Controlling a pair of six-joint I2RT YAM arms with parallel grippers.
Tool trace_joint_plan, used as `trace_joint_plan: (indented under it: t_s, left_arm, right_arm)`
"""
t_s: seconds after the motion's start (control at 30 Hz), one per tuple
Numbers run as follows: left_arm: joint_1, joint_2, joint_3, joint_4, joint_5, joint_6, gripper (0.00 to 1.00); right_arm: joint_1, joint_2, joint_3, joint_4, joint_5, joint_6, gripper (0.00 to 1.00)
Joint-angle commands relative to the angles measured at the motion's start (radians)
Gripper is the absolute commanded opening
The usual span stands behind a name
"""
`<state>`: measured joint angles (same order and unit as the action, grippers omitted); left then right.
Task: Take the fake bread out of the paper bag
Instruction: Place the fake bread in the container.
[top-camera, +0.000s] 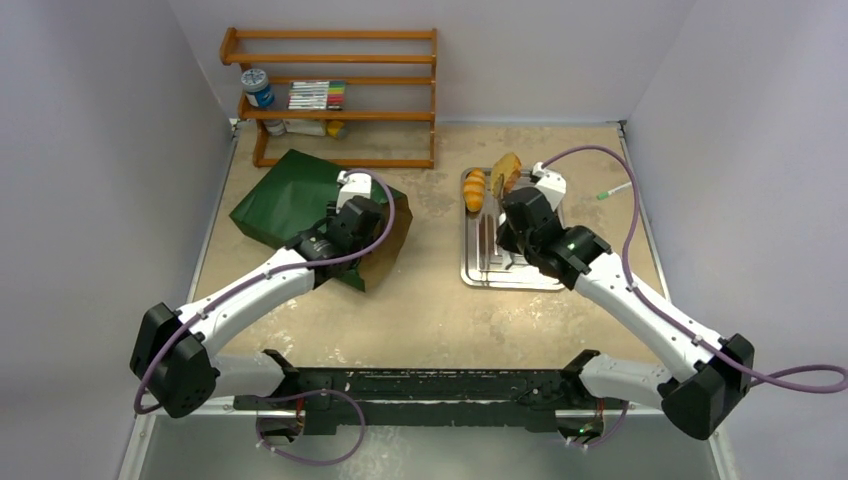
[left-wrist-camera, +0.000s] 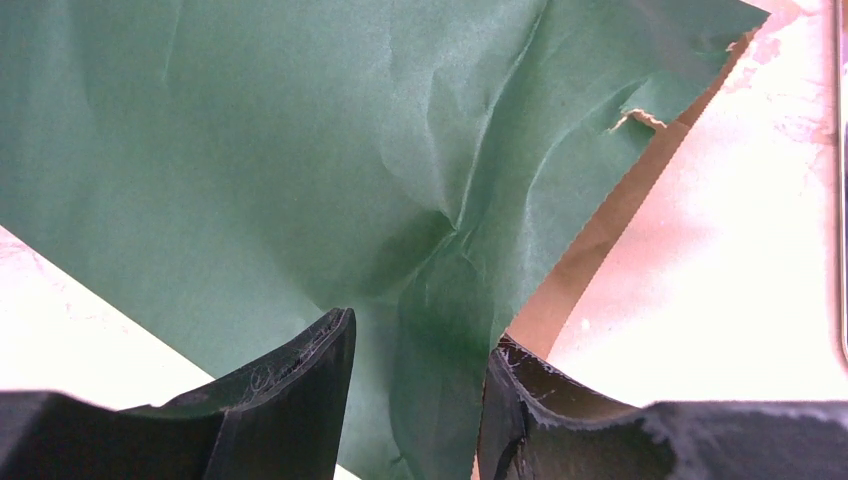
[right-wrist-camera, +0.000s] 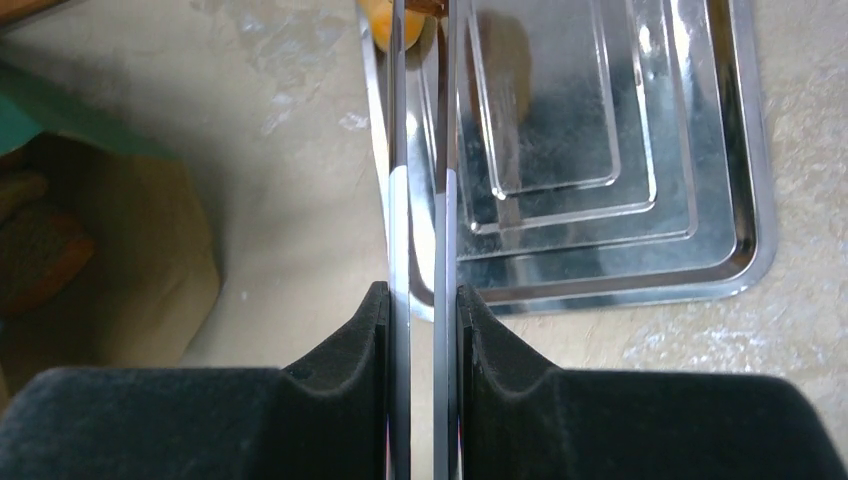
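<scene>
My left jaws stand part open around the paper bag's torn lip, my right jaws clench the tongs (right-wrist-camera: 398, 200); pulling could rip it

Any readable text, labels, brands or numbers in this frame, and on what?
No text can be read.
Jar label, on the shelf: too small and blurred.
Marker pack, same shelf: too small and blurred.
Bag and tray: no print shows.
</scene>
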<state>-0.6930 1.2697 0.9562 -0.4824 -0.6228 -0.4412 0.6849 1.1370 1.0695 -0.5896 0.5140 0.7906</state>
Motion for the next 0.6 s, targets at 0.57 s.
trace_joint_plan:
  t_s: [0.57]
  left_arm:
    - [0.007,-0.047,0.009,-0.012,0.070,0.032,0.42]
  right_arm:
    - [-0.257,0.129,-0.199,0.488,-0.288,-0.141,0.01]
